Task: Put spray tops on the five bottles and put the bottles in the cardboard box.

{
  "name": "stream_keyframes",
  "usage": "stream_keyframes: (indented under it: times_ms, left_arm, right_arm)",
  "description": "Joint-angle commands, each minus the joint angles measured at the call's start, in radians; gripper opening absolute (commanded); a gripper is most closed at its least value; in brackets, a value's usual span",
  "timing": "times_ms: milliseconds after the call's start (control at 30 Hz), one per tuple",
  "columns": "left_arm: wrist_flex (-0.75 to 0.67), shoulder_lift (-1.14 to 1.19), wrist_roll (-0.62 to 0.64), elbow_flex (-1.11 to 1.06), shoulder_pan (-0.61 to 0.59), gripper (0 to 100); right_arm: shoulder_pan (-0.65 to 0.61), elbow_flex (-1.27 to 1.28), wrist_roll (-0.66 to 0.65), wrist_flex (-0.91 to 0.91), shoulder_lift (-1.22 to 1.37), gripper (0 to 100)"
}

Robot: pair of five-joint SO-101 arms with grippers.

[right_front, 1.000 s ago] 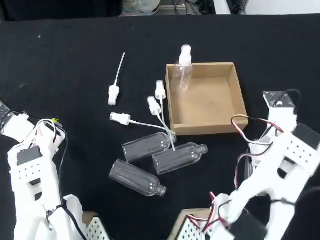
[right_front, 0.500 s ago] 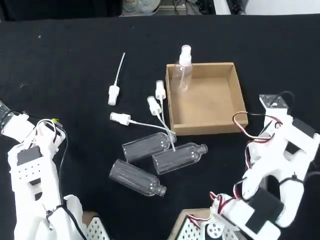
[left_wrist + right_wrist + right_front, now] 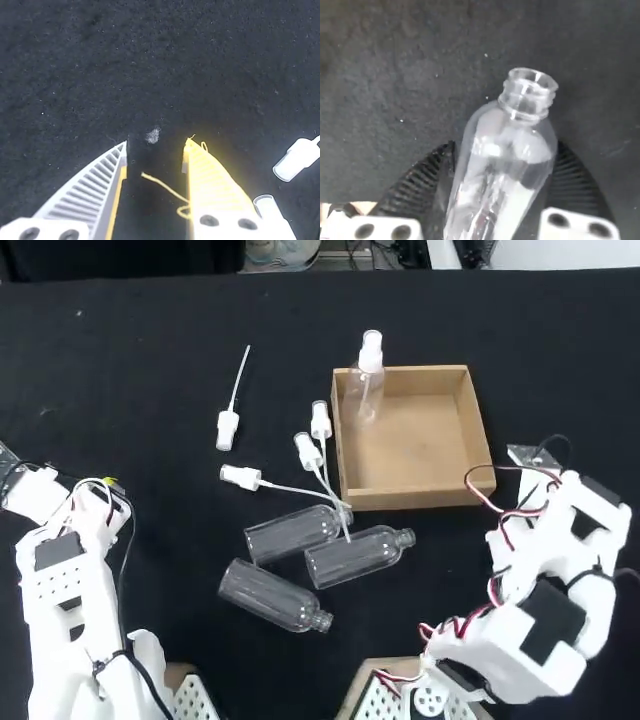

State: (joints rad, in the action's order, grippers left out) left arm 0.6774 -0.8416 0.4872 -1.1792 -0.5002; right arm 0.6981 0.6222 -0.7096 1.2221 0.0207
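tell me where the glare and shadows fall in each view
High view: thin bright streaks on the three lying bottles, while the black cloth throws back no glare. Right wrist view: white highlights run along the open-necked bottle between the fingers of the right hand. Left wrist view: a darker patch lies on the cloth inside the open left hand.

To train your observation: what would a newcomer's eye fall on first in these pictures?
The right gripper is open around a clear uncapped bottle, neck pointing away from the wrist. On the black table, three capless bottles lie clustered beside loose spray tops, near the cardboard box's front left corner. One capped bottle stands inside the box's far left corner.
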Motion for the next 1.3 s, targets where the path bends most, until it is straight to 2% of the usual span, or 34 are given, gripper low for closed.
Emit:
stream_keyframes:
  times_ms: [0, 133, 267, 500, 600, 733, 800, 1000, 1100, 1267]
  left_arm:
    - [0.003, -0.02, 0.015, 0.058, -0.001, 18]
    - [0.003, -0.02, 0.015, 0.058, -0.001, 18]
    - [0.003, -0.02, 0.015, 0.059, -0.001, 18]
    - [0.005, -0.02, 0.015, 0.059, -0.001, 18]
    - [0.003, -0.02, 0.015, 0.059, -0.001, 18]
    - [0.003, -0.02, 0.015, 0.059, -0.001, 18]
    - [0.003, -0.02, 0.015, 0.059, -0.001, 18]
    - [0.003, -0.02, 0.015, 0.059, -0.001, 18]
    - [0.003, -0.02, 0.015, 0.059, -0.001, 18]
    - [0.003, -0.02, 0.015, 0.059, -0.001, 18]
  right_arm:
    - [0.011, -0.085, 0.06, 0.0, 0.007, 16.2]
    - [0.011, -0.176, 0.101, -0.008, 0.005, 0.6]
    - [0.005, -0.28, 0.092, -0.014, 0.016, 3.5]
    - [0.04, -0.282, 0.092, -0.087, 0.022, 4.1]
    - [0.072, -0.288, 0.087, -0.086, 0.067, 8.8]
    - [0.084, -0.297, -0.037, -0.043, 0.154, 19.8]
    - [0.086, -0.332, -0.055, 0.003, 0.186, 23.4]
    - [0.077, -0.539, -0.012, 0.244, 0.248, 26.8]
    - [0.078, -0.625, 0.025, 0.262, 0.291, 29.3]
    - [0.064, -0.691, 0.002, 0.267, 0.407, 29.7]
